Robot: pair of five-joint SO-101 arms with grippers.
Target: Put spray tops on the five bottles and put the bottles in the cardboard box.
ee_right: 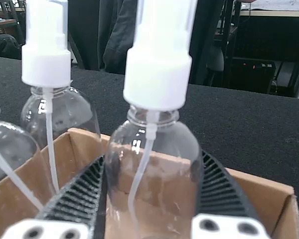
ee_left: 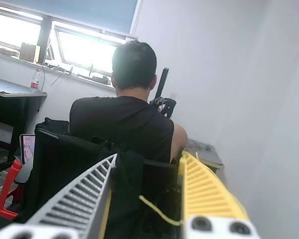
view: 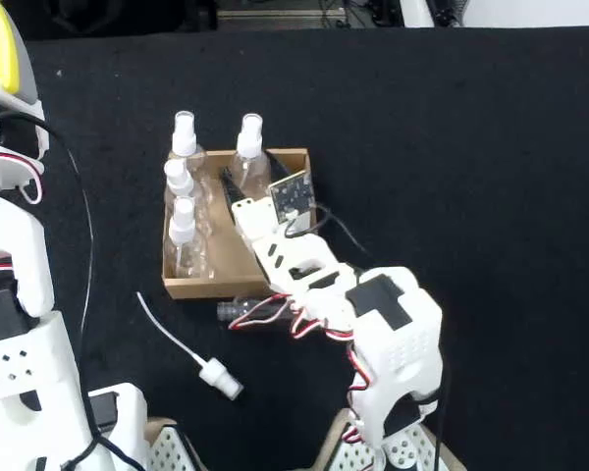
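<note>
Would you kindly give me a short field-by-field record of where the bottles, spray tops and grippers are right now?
cardboard box: on the table, open top
capped bottles: three, upright in the box
held bottle: capped, upright in the box
right gripper: shut on the held bottle
uncapped bottle: lying beside the box, partly under the arm
loose spray top: on the table, apart from it
left gripper: open, holding nothing

Three capped bottles (view: 182, 191) are crowding the nine o'clock wall of the cardboard box (view: 206, 287), and the right arm (view: 304, 265) is lying across its five o'clock corner, its gripper (ee_right: 153, 159) hugging a fourth bottle (view: 248, 165) at one; a bare strip of floor is showing between them toward six.
</note>
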